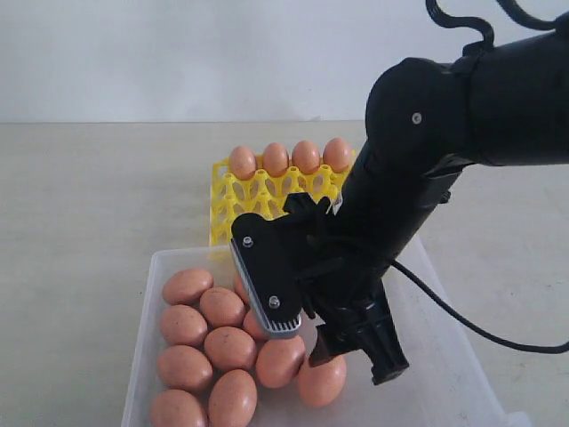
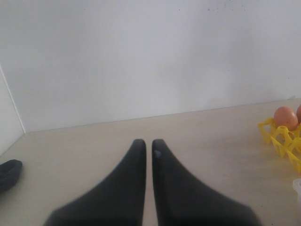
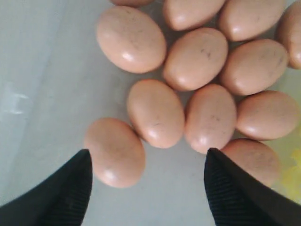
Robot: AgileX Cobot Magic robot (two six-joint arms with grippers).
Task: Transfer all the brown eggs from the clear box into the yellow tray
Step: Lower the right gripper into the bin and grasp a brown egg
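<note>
Perhaps sixteen eggs (image 1: pixel 229 347); one tray (image 1: pixel 233 197), box (image 1: pixel 436 382).

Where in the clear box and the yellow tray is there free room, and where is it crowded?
Clear box: bare floor between the brown eggs and its right wall, beside the right hand; the left half is crowded. Yellow tray: only the far row holds eggs; the nearer visible cups are empty.

The brown eggs (image 3: pixel 155 113) look smooth and glossy, the clear box (image 1: pixel 436 365) translucent plastic.
</note>
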